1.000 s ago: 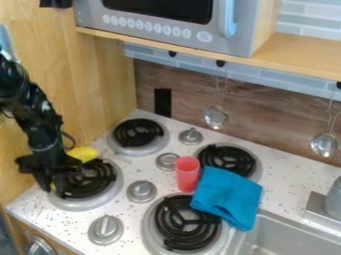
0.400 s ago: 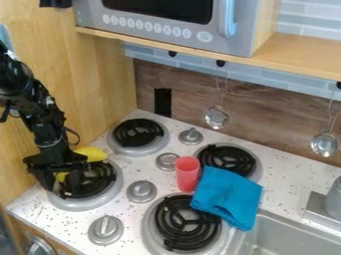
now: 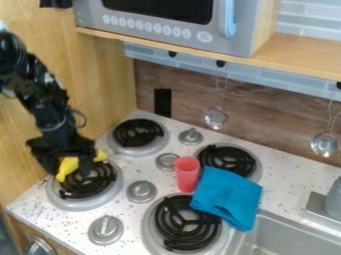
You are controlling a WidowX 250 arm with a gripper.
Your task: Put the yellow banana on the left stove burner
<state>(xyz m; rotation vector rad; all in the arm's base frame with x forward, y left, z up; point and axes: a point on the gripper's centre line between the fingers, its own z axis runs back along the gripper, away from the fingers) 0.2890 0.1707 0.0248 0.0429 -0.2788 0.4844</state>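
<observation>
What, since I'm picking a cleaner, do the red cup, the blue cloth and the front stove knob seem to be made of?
The red cup looks like smooth plastic, going by its even colour and thin wall. The blue cloth looks like matte fabric, slumped in soft folds. The front stove knob has a silvery-grey finish: metal, or perhaps painted plastic.
</observation>
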